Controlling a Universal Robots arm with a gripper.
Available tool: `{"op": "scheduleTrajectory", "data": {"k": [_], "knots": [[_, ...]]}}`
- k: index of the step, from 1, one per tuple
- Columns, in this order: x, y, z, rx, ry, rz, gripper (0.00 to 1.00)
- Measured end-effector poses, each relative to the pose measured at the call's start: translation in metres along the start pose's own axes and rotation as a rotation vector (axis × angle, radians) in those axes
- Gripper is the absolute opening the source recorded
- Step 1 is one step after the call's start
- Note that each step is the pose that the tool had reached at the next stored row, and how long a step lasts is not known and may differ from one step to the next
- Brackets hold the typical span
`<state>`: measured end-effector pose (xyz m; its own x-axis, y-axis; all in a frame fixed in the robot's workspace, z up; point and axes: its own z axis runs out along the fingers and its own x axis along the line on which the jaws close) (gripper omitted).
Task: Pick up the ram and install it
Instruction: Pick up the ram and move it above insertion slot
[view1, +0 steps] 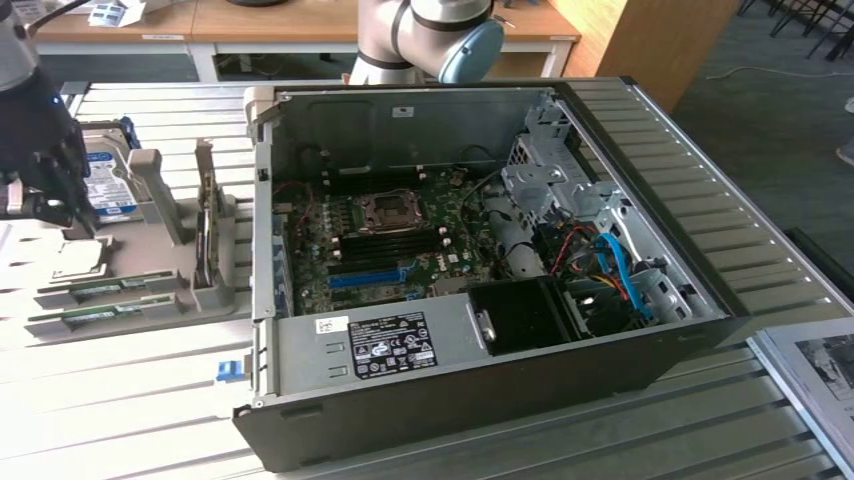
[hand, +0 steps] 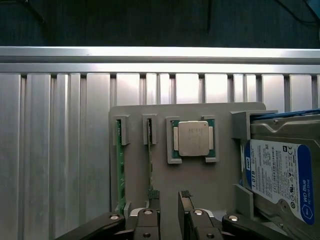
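Note:
Two green ram sticks stand on edge in slots of a grey holder (hand: 200, 185): one ram (hand: 149, 160) nearer the CPU, the other ram (hand: 119, 170) beside it. My gripper (hand: 170, 196) hovers above the holder, open, with nothing between its fingers. One fingertip (hand: 154, 196) is over the end of the nearer stick, and the gap between the fingers lies just beside that stick. In the exterior view the gripper (view1: 54, 205) hangs at the far left above the holder, with the ram sticks (view1: 114, 287) lying in front of it.
A silver CPU (hand: 193, 138) sits in the holder beside the sticks, and a hard drive (hand: 280, 175) with a blue-white label stands past it. The open computer case (view1: 641, 330) with its motherboard (view1: 387, 235) fills the middle of the slatted metal table (view1: 120, 400).

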<state>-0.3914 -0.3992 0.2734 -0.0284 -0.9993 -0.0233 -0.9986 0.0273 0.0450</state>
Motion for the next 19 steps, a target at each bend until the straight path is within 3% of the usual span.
{"op": "scheduleTrajectory", "data": {"k": [9, 19], "knots": [[0.0002, -0.0005, 0.0105, 0.0000, 0.0000, 0.000, 0.29], [0.0022, -0.0005, 0.0111, 0.0000, 0.0000, 0.000, 0.29]]}}
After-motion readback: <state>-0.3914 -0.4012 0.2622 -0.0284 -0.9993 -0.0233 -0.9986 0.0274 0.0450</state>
